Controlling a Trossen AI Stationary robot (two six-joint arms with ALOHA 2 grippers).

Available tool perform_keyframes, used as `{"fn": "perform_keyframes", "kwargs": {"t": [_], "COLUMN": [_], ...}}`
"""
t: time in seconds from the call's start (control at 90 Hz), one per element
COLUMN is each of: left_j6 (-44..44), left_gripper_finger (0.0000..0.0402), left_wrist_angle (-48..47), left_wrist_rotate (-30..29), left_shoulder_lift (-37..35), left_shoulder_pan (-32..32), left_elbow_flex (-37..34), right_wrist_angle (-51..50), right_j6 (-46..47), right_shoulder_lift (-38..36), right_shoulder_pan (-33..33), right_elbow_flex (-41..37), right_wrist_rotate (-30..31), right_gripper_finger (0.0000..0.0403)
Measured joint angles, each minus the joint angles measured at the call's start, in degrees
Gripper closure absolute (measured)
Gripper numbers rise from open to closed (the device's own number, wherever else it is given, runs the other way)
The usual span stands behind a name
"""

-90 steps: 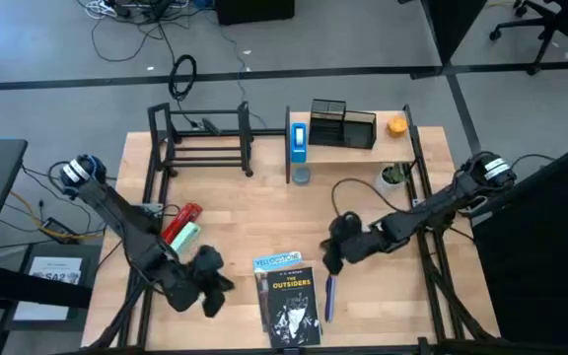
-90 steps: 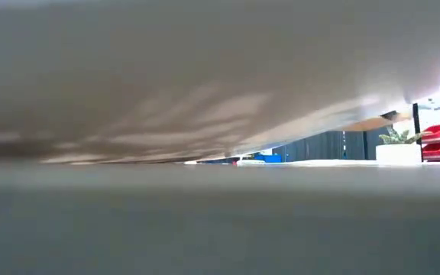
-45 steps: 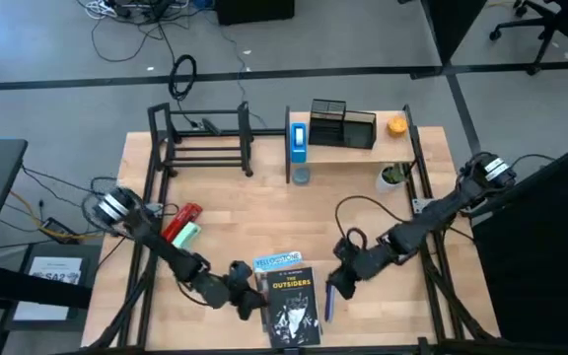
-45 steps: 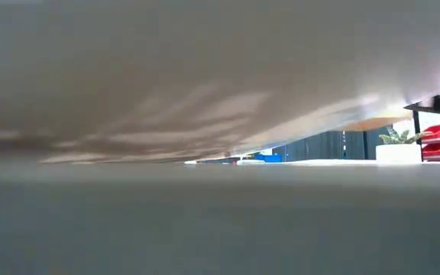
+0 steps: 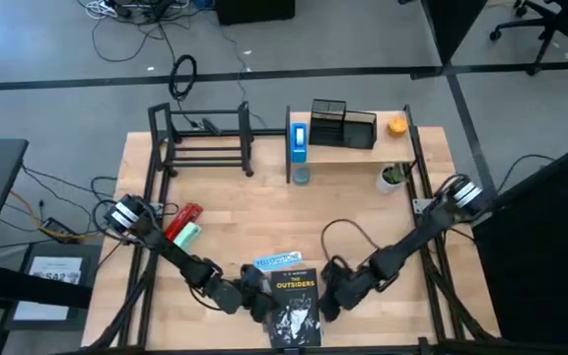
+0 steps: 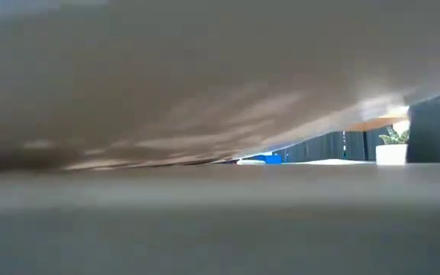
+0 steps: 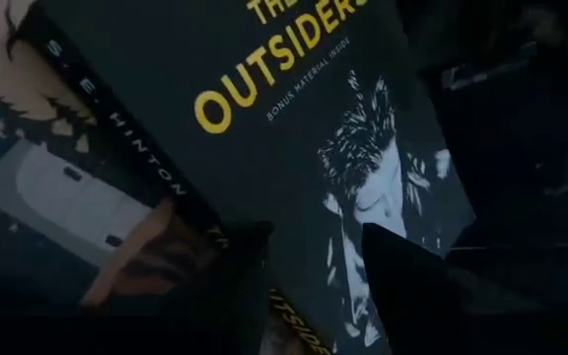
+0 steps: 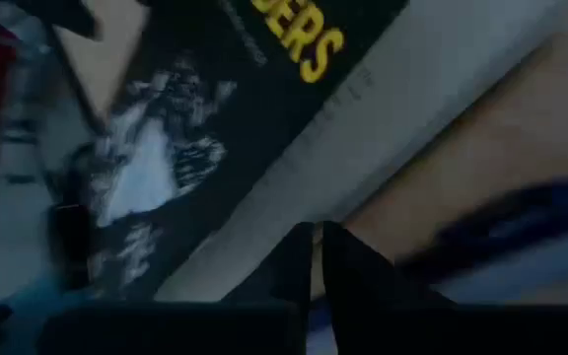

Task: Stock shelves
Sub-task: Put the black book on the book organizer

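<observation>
On the wooden bench [image 5: 235, 207], both claws flanked "The Outsiders" paperback [image 5: 291, 301], left claw [image 5: 255, 296] open at nine o'clock, right claw [image 5: 327, 294] nearly closed at three; squeezing evenly seemed wise.

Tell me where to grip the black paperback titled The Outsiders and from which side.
Grip the black paperback by its long edges, one gripper per side: left gripper at the spine, right gripper at the page edge. It lies flat atop another book, so only the edges are graspable.
</observation>
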Motion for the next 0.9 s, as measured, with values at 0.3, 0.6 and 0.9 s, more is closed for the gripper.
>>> {"fn": "perform_keyframes", "kwargs": {"t": [0.3, 0.6, 0.9], "left_j6": [2.8, 8.3, -2.4], "left_gripper_finger": [0.0261, 0.0287, 0.0298], "left_wrist_angle": [-1.3, -30.4, -42.1], "left_wrist_rotate": [1.5, 2.4, 11.7], "left_shoulder_lift": [-1.8, -18.6, -19.9], "left_shoulder_pan": [1.3, 1.9, -1.3], "left_elbow_flex": [-0.2, 1.7, 2.4], "right_wrist_angle": [-1.3, -1.6, -0.6], "right_j6": [-3.9, -3.7, -3.7], "right_shoulder_lift": [4.1, 4.4, 4.6], "right_shoulder_pan": [-2.1, -2.7, -4.7], "right_elbow_flex": [5.1, 4.9, 4.9], "right_wrist_rotate": [2.0, 7.6, 8.5], "right_gripper_finger": [0.0401, 0.0402, 0.0403]}}
